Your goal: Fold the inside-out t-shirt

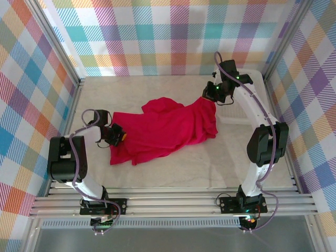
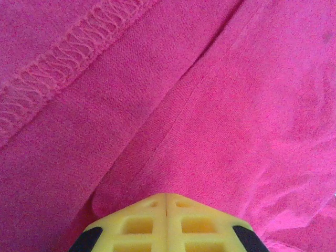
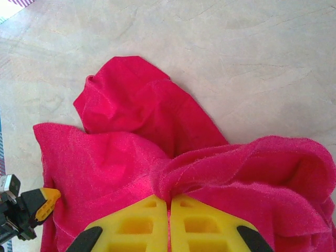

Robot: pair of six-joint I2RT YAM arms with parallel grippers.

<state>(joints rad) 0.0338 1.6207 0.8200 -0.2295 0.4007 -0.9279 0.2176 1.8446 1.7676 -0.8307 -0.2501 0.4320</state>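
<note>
The red inside-out t-shirt [image 1: 163, 128] lies rumpled on the counter [image 1: 210, 168] — left claw [image 1: 116, 135] pinched shut on its left edge, right claw [image 1: 212, 98] clamped on its far-right edge. Best to raise both together, drawing apart evenly — taut, never yanked.

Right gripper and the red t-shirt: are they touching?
Touching. The right wrist view shows the right gripper shut on a fold of the t-shirt.
</note>
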